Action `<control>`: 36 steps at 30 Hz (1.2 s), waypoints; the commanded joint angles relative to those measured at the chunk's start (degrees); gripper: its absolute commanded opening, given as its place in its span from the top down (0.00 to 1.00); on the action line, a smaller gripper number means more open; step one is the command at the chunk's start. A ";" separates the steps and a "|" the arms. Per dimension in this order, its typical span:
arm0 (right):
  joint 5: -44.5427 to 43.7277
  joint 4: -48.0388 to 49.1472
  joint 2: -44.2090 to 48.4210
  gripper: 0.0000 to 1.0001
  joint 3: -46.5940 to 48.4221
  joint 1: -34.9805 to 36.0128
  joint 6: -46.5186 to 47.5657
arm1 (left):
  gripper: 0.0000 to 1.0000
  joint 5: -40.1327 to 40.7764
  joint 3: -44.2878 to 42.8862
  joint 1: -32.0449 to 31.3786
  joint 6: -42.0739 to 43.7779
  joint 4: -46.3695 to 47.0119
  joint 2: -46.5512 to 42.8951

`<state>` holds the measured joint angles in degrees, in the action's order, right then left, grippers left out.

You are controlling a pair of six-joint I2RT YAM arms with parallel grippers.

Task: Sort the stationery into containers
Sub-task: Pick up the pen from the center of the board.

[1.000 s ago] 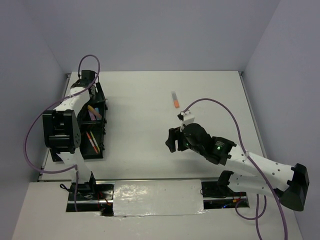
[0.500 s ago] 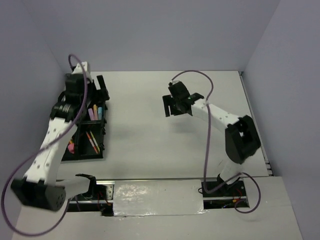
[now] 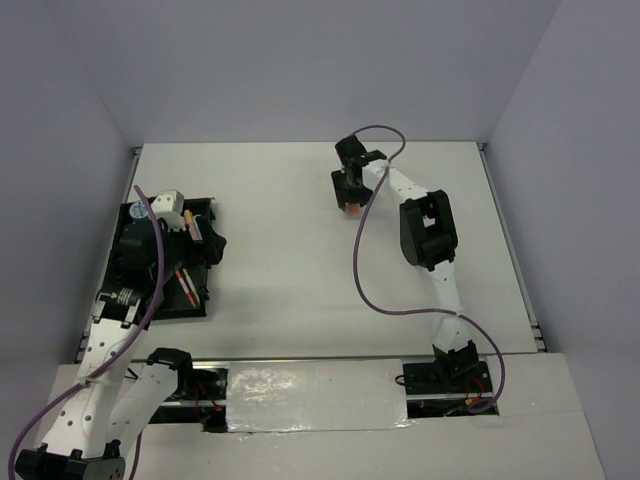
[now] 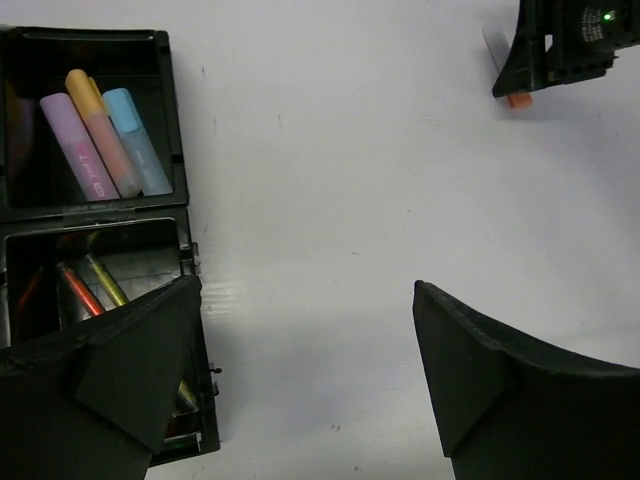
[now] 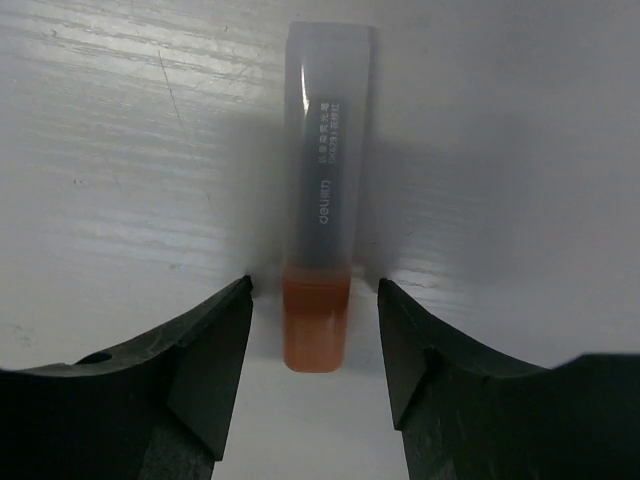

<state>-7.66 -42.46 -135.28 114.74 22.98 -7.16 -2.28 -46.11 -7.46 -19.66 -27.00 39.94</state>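
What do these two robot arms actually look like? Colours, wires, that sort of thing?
The left arm and right arm are white links with chunky black joints. A thin purple cable loops along each. Each gripper has two matte black wedge-shaped fingers; a small green light glows on the right gripper.

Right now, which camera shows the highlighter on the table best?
Right wrist: the highlighter fills the frame inside the open right gripper. Top shows only an orange speck; left wrist, its tip beside that gripper.
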 commanded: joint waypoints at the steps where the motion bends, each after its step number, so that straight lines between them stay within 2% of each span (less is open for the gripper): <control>1: 4.57 -5.71 -1.38 0.40 4.71 -0.92 1.45 | 0.01 -4.22 -1.09 0.08 0.24 3.63 0.22; 2: 4.85 -6.14 -1.65 0.50 4.36 -1.18 1.45 | 0.01 -4.31 -1.18 0.17 0.15 3.54 0.22; 6: 6.78 -7.73 -2.79 0.66 3.65 -1.10 1.71 | 0.01 -4.66 -1.09 0.17 -0.03 3.54 0.05; 7: 6.43 -8.08 -3.14 0.80 3.22 -1.01 1.71 | 0.01 -4.66 -1.09 0.17 -0.03 3.45 0.05; 9: 6.52 -8.69 -2.53 1.00 2.08 -0.57 1.53 | 0.01 -4.75 -1.18 0.17 -0.73 3.36 0.48; 12: 6.78 -1.33 6.58 1.00 -8.88 1.44 -0.40 | 0.01 -9.65 -0.04 0.17 -4.67 5.90 1.88; 13: 6.61 1.04 10.09 1.00 -16.23 2.32 -2.31 | 0.01 -11.58 0.75 0.17 -6.69 7.48 2.33; 14: 5.48 5.67 18.13 1.00 -20.04 3.55 -3.47 | 0.01 -13.34 2.50 0.17 -11.93 9.41 3.03; 15: 4.85 7.81 22.21 1.00 -23.56 6.43 -5.83 | 0.01 -16.67 3.38 0.17 -14.85 13.95 4.25; 16: 4.41 9.92 26.26 1.00 -30.47 8.29 -7.24 | 0.01 -18.01 4.61 0.08 -21.58 16.87 4.61; 17: 3.19 13.24 33.52 1.00 -33.50 9.96 -8.73 | 0.01 -19.15 7.41 -0.01 -25.13 20.38 4.79; 18: 2.48 14.58 36.73 1.00 -36.14 11.72 -12.23 | 0.01 -20.81 8.91 -0.18 -28.30 28.94 4.71; 19: 1.78 15.81 39.46 1.00 -41.04 15.74 -13.92 | 0.01 -20.83 11.19 -1.05 -33.64 32.68 4.62; 21: 1.42 19.60 45.60 1.00 -46.76 19.45 -18.30 | 0.01 -18.74 11.48 -3.24 -37.27 38.31 4.79; 26: -3.23 22.67 51.34 1.00 -50.66 32.27 -24.21 | 0.02 -15.82 8.41 -7.73 -38.17 38.35 8.82; 29: -5.17 24.43 54.42 1.00 -51.11 36.50 -25.54 | 0.03 -15.12 9.19 -9.32 -38.70 38.60 9.71; 36: -6.84 21.80 53.37 1.00 -45.22 39.68 -23.69 | 0.08 -13.80 13.23 -12.83 -41.16 42.29 10.15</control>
<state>-11.42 -22.00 -82.96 65.45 62.19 -30.44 -16.84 -34.02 -18.79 -58.85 10.31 49.74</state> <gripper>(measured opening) 0.348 0.927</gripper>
